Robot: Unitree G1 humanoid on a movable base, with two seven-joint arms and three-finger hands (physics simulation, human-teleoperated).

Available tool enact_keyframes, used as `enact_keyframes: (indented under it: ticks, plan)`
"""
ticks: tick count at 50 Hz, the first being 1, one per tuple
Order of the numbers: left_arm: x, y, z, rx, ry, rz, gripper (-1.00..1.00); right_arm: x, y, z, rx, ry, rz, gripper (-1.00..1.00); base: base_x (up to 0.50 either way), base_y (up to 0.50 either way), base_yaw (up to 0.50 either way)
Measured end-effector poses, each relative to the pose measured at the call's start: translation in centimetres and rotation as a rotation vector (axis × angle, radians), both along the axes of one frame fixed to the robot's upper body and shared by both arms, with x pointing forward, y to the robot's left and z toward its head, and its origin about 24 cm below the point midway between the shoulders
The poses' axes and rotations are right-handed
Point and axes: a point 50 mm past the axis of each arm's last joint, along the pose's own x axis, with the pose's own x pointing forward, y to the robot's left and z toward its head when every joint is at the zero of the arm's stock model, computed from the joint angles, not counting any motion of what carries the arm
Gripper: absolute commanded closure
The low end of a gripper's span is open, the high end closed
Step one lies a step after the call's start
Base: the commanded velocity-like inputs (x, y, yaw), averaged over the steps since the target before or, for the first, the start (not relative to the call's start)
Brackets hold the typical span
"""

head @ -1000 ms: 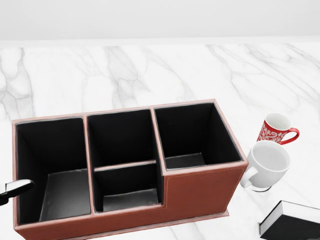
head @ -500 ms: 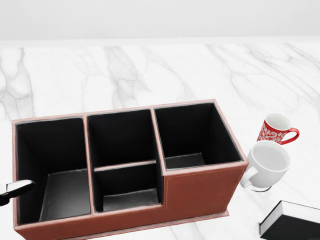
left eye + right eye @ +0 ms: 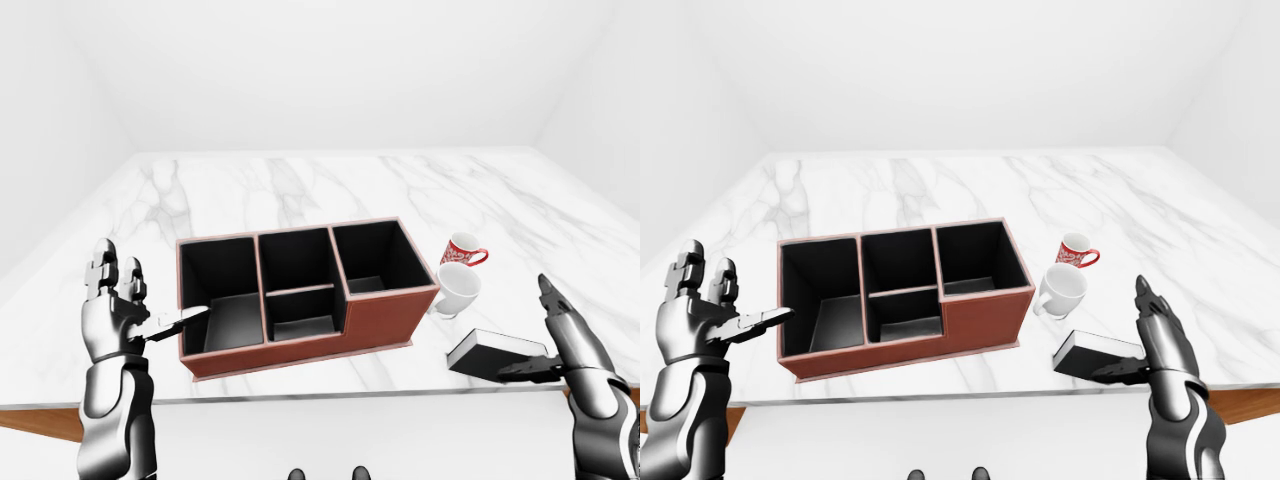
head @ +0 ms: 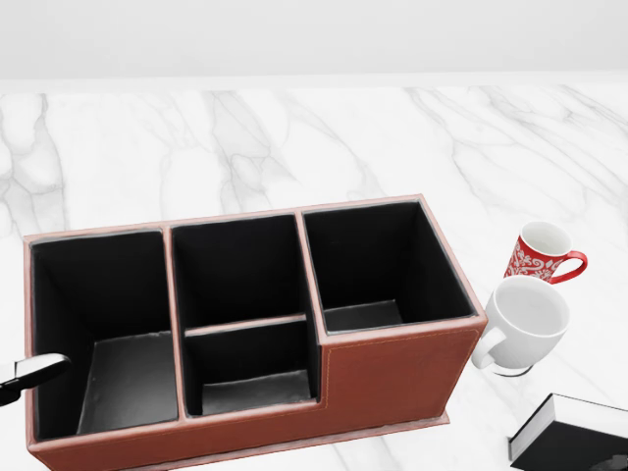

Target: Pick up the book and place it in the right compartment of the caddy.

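Observation:
The black book point(image 3: 495, 352) with white page edges lies flat on the marble table point(image 3: 300, 190), to the right of the caddy and near the table's lower edge. The brown caddy point(image 3: 380, 325) has black-lined compartments, and its right compartment point(image 4: 378, 260) holds nothing. My right hand point(image 3: 527, 330) is open just right of the book, its thumb reaching over the book's near corner. My left hand point(image 3: 150, 290) is open with fingers upright at the caddy's left end, and its thumb tip point(image 4: 34, 371) pokes over the left wall.
A red patterned mug point(image 3: 462, 248) and a white mug point(image 3: 458, 288) stand between the caddy's right end and the book. The table's near edge point(image 3: 300, 400) runs just below the caddy and the book. White walls surround the table.
In the head view a dark fingertip of my right hand has crept in at the bottom right over the book. The caddy, mugs and left thumb have held still.

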Motion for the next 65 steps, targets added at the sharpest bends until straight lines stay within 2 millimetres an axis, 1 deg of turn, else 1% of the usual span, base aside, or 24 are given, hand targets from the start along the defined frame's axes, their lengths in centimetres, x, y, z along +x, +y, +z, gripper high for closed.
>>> enact_keyframes:
  ticks: [14,45,59,65]
  plan:
    - [0.0,-0.1,0.0,0.001,0.001,-0.002,-1.00,0.7,-0.2,-0.4,0.003,0.004,-0.003,-1.00,0.00,0.00,0.00]
    - [0.1,-0.1,-0.1,0.002,0.001,-0.003,-1.00,1.5,-0.4,-2.8,0.019,0.061,-0.001,-1.00,0.00,0.00,0.00]
    - [0.1,-0.1,-0.1,0.003,0.002,-0.003,-1.00,1.8,-0.2,-3.5,0.025,0.081,0.010,-1.00,0.00,0.00,0.00]
    - [0.1,-0.1,-0.2,0.003,0.002,-0.003,-1.00,1.9,-0.3,-3.5,0.014,0.093,0.026,-1.00,0.00,0.00,0.00]
